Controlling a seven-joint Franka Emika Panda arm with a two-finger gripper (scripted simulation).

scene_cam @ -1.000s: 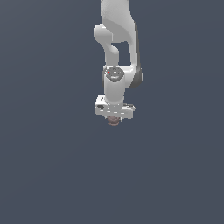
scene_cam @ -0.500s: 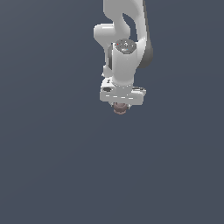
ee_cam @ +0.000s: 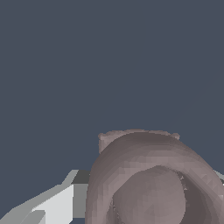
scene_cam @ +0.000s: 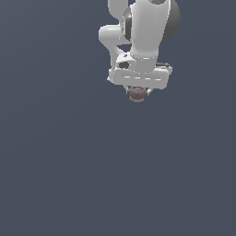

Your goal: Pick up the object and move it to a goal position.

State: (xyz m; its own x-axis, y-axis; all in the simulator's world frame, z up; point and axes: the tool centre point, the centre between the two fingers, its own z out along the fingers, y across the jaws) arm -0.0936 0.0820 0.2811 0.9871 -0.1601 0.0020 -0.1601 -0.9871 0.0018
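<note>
Gripping one object (scene_cam: pixel 136 94) (reddish-brown, ridged), one white tool (scene_cam: pixel 138 91) hangs aloft.

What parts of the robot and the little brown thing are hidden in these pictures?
- Exterior view: the white gripper fingers are mostly hidden behind the white gripper bar and the small reddish-brown ridged lump, so how they grip is unclear.
- Exterior view: the arm's upper part is cut off by the edge.
- Wrist view: the lump fills the lower right of the frame, cut off by the edge.
- No goal marker shows anywhere.
</note>
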